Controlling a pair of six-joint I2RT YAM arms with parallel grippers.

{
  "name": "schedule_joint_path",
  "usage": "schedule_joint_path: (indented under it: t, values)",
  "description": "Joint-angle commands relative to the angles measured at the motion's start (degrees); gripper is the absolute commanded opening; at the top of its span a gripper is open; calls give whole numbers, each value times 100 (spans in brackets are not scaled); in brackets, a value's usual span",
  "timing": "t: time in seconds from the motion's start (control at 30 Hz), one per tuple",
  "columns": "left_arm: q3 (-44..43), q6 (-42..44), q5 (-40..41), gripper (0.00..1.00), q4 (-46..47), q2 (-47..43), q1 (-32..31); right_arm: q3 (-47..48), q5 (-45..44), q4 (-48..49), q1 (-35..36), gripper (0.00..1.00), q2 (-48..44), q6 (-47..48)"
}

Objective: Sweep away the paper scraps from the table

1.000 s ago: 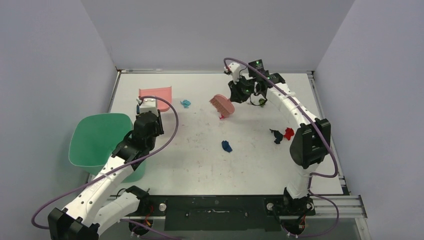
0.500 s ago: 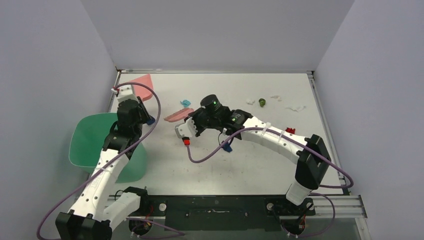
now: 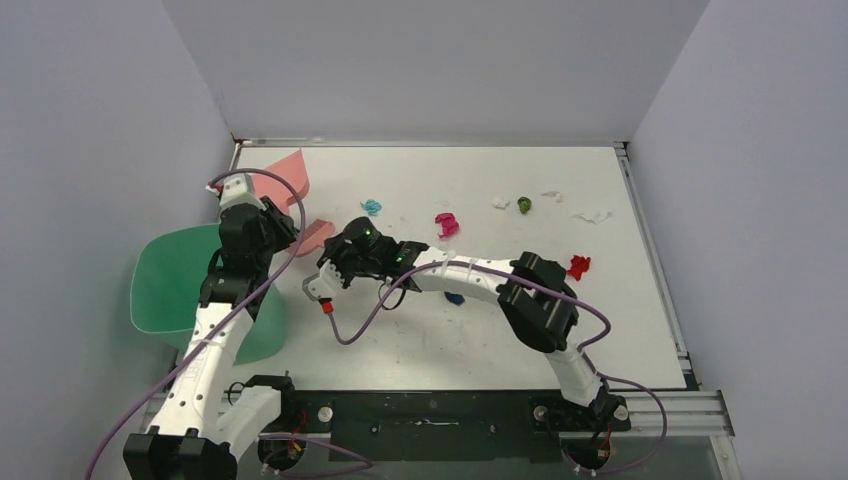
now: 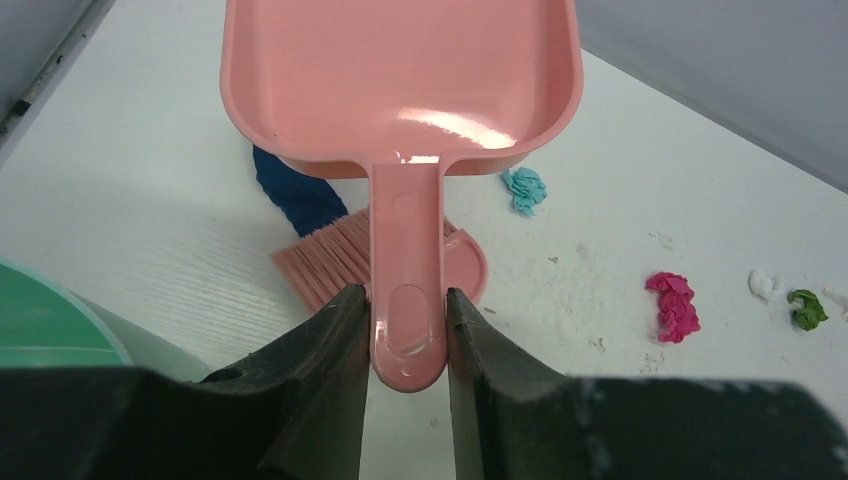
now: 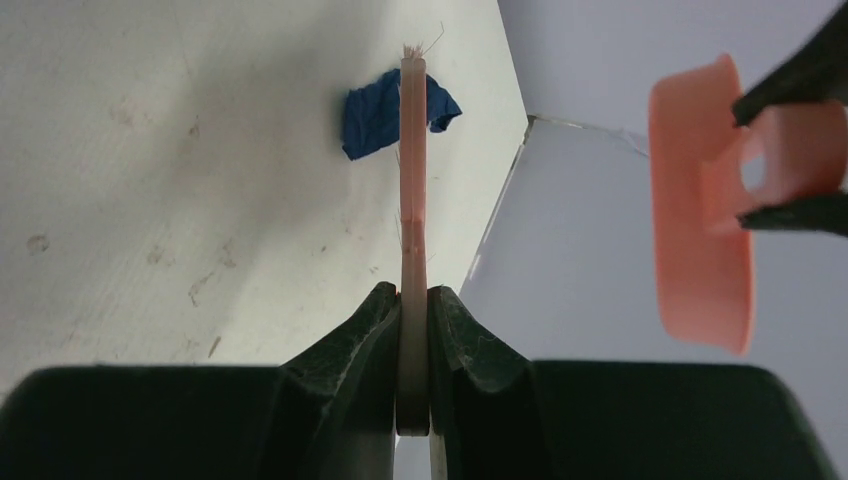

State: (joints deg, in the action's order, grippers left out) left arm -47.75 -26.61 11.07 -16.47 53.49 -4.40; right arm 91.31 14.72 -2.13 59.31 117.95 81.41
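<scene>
My left gripper (image 3: 268,212) is shut on the handle of the pink dustpan (image 4: 400,80), held tilted above the table (image 3: 600,330) at its far left. My right gripper (image 3: 335,248) is shut on the pink hand brush (image 4: 345,262), whose bristles sit beside a dark blue scrap (image 4: 295,190) under the pan's near edge. The right wrist view shows the brush (image 5: 412,180) edge-on against that blue scrap (image 5: 370,115). Other scraps lie apart: teal (image 3: 371,207), magenta (image 3: 446,224), white (image 3: 501,203), green (image 3: 524,205), red (image 3: 577,266), and another dark blue one (image 3: 455,298) half under my right arm.
The mint-green bin (image 3: 185,285) stands off the table's left edge, just beside my left arm. More white scraps (image 3: 592,215) lie at the far right. My right arm stretches across the table's middle. Walls close in the back and both sides.
My right arm swung the brush from the far middle across to the left, beside the dustpan. My left arm lifted and tilted the dustpan toward the far left corner. The magenta scrap now shows.
</scene>
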Motion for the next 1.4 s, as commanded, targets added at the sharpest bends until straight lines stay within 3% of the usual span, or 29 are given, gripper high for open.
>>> schedule_joint_path:
  t: [0.0,0.13,0.3,0.67,0.73,0.93,1.1,1.37]
  values:
    - [-9,-115,-289,0,471,-189,53,525,-197,998,53,5,314,-83]
    - [39,-98,-357,0,483,-240,62,820,-250,538,63,5,632,111]
    - [84,-60,-368,0,494,-334,62,1316,-420,-1331,122,5,646,377]
    - [101,-41,-487,0,484,-351,66,716,-692,-4387,574,5,-578,-318]
    - [99,-41,-483,0,484,-360,71,416,-819,-4204,654,5,-932,-573]
    - [157,-82,-636,0,652,-427,98,-460,-1670,-1700,611,5,-1369,-1068]
    - [194,-93,-787,0,701,-444,98,-194,-2224,-356,555,5,-817,-1052]
    - [183,-134,-777,0,688,-476,98,770,-1852,548,351,5,375,-1189]
